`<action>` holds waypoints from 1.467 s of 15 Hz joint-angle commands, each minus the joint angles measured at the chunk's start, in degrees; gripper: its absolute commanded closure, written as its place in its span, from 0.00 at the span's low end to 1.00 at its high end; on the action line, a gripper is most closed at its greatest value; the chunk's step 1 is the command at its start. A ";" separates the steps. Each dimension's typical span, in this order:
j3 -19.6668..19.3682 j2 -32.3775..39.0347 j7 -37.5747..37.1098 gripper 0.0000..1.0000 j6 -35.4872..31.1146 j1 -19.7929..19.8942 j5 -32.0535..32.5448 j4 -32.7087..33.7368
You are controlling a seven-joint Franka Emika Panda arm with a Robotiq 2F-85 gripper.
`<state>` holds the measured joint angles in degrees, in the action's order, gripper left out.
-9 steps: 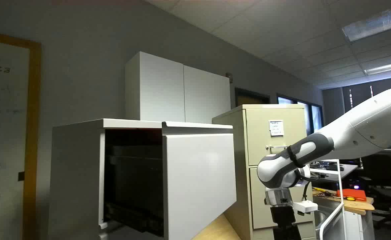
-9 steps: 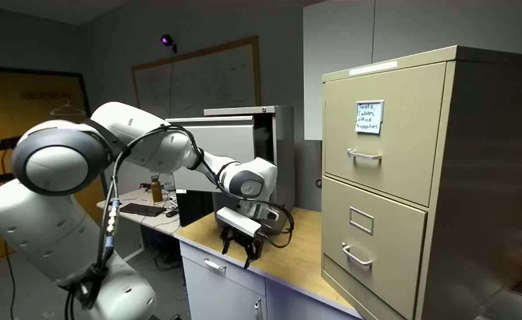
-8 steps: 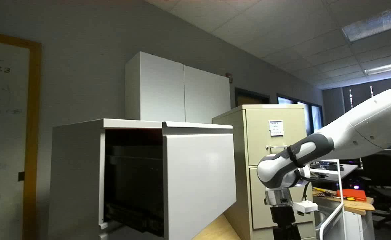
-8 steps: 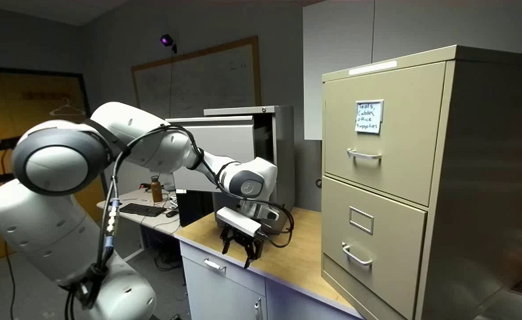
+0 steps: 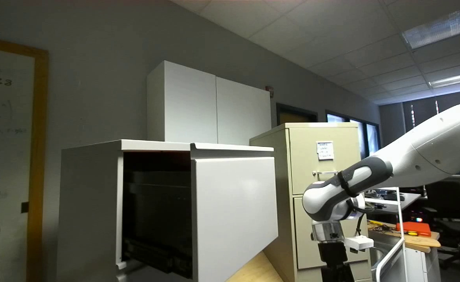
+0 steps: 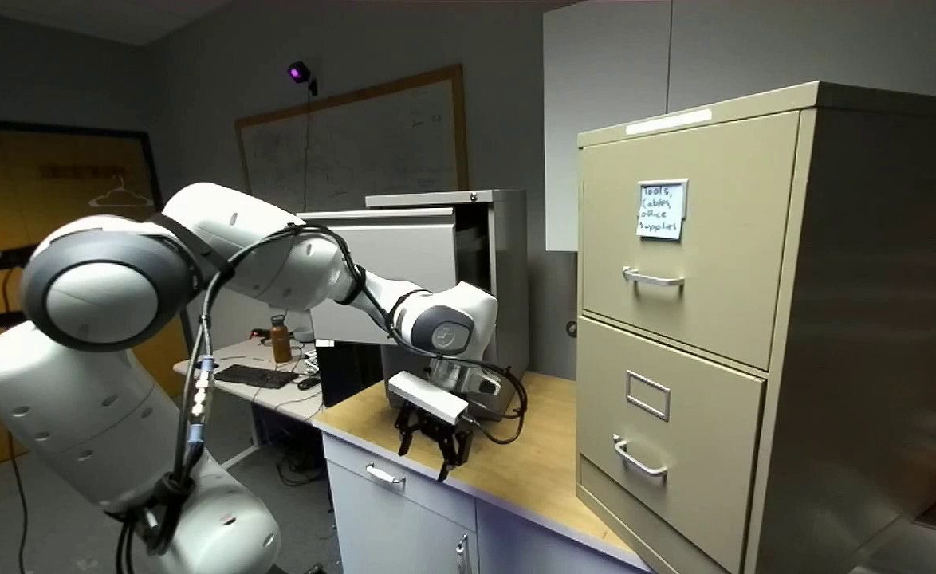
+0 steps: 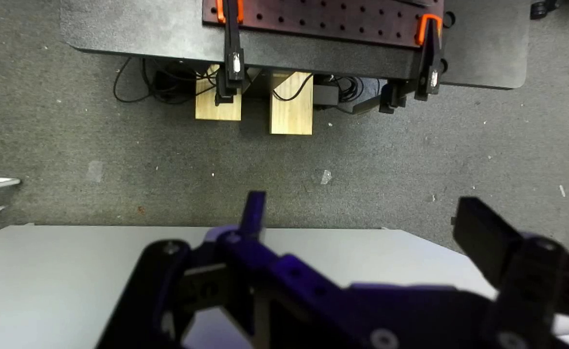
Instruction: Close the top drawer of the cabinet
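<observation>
So the gripper [image 7: 361,203] has its jaws spread wide with nothing between them, which makes sense to me: shoving something closed doesn't need a pinch. The fingers [image 7: 253,211] point down toward the floor [image 7: 362,160], so I'd say they're not lined up for a push. There's a white panel [image 7: 95,271] under the jaws in the wrist view; can't tell what it belongs to.

Higher than the jaws and apart from them is the top drawer [image 5: 236,211], sticking well out of the cabinet [image 5: 91,203] in both exterior views. No handle shows on its flat front, so pushing that face seems the obvious plan. Next I'd bring the jaws up level with it, then go straight in.

The cabinet sits on the wooden counter [image 6: 540,470] behind the jaws, probably so the arm [image 5: 426,156] can reach. If it isn't fixed down, a hard shove could slide it back. Off to the side of the jaws is the beige filing cabinet [image 6: 699,315], closed up, just something not to clip.
</observation>
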<state>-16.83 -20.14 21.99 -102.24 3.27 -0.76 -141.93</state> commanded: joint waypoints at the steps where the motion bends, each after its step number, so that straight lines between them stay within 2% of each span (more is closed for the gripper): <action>1: 1.44 0.17 0.41 0.00 0.12 1.51 -0.44 0.08; 7: 2.75 -1.08 0.25 0.00 0.61 0.89 -1.36 1.21; 14: 6.76 -11.66 1.52 0.00 0.40 -0.98 -1.10 3.10; 15: 7.21 -13.75 1.81 0.05 0.43 -1.40 -1.06 3.48; 16: 7.76 -16.06 1.78 0.15 0.06 -1.81 -1.06 3.73; 17: 8.04 -17.92 1.90 0.29 -0.17 -2.37 -1.44 4.11; 18: 8.41 -20.09 1.98 0.29 -0.65 -3.12 -1.66 4.31; 19: 8.60 -21.80 1.92 0.35 -1.35 -3.91 -2.04 4.60; 22: 8.72 -26.30 1.64 0.60 -5.68 -6.90 -4.18 4.43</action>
<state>-8.34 -42.13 22.73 -104.43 -1.39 -2.64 -137.09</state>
